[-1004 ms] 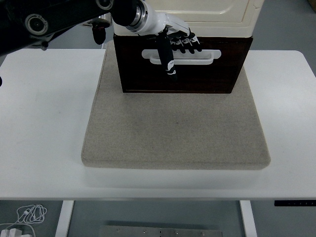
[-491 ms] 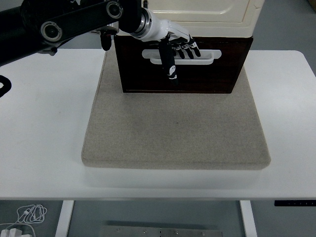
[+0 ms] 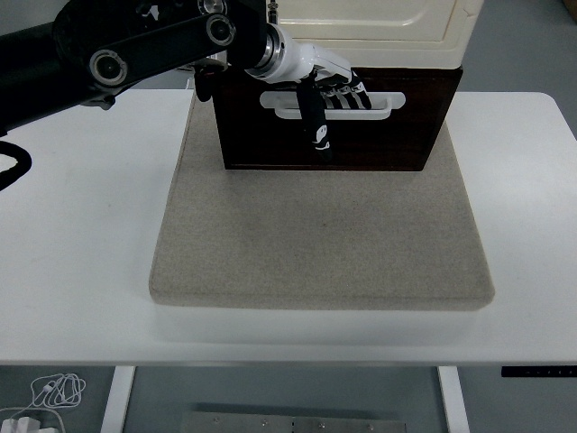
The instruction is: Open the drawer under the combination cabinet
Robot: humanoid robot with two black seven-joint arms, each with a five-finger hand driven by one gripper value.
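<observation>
left hand (image 3: 326,83) edges right along the white handle (image 3: 332,104) over the last second | fingers (image 3: 317,126) hooked into it, thumb hanging below | dark drawer (image 3: 335,122) at 12 o'clock on the grey mat (image 3: 320,239), seemingly unopened | pull looks imminent

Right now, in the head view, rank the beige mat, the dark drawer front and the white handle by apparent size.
1. Beige mat, largest.
2. Dark drawer front.
3. White handle, smallest; the left hand covers part of it.
</observation>
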